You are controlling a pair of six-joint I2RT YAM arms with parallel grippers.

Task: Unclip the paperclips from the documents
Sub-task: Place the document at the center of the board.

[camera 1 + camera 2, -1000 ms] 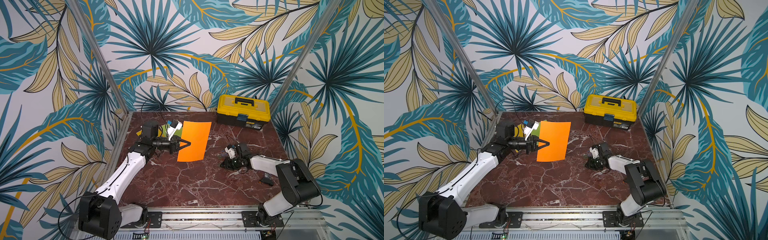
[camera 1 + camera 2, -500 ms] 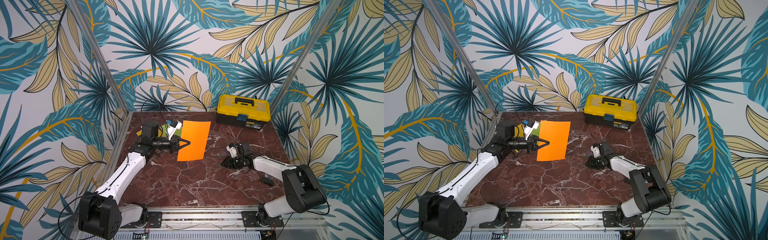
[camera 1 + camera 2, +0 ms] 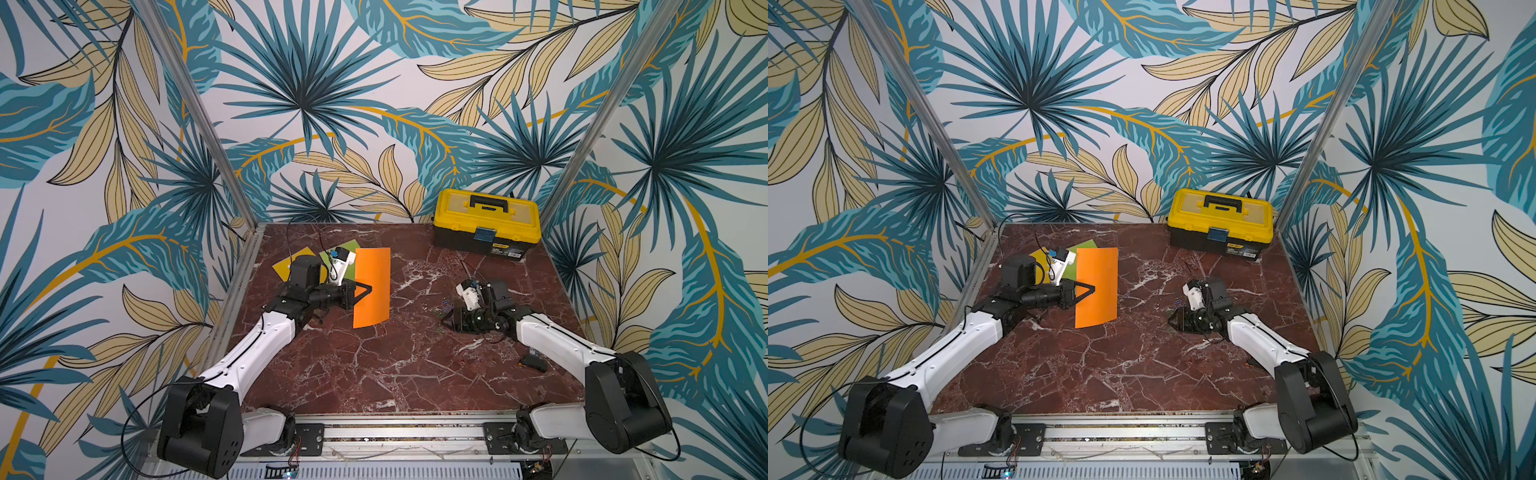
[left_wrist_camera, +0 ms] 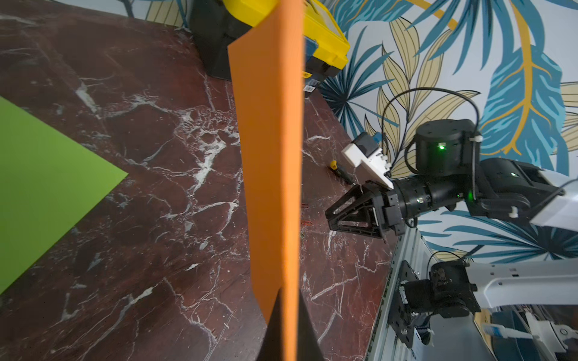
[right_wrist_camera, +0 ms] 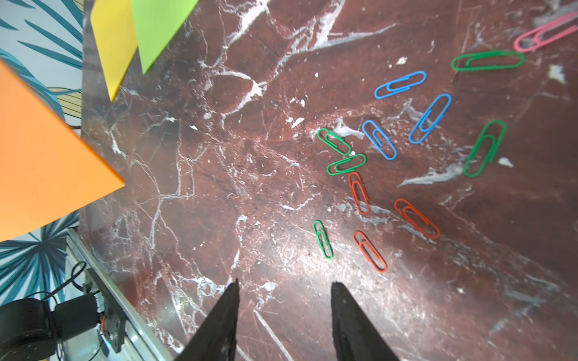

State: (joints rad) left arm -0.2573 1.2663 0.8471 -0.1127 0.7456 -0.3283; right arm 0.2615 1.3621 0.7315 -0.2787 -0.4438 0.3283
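Two grippers share our unclipping step: the left gripper (image 3: 366,289) pinches the orange sheet (image 3: 374,266) upright, the right gripper (image 5: 286,283) gapes empty just to the right of loose paperclips (image 5: 379,139), so next we likely lay that sheet down by the green and yellow ones.

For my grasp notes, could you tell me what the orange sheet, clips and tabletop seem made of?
Orange sheet: matte paper or thin card; it bows while held.
Clips: thin bent wire, probably colour-coated.
Tabletop: glossy red marble look, white veins; possibly printed.
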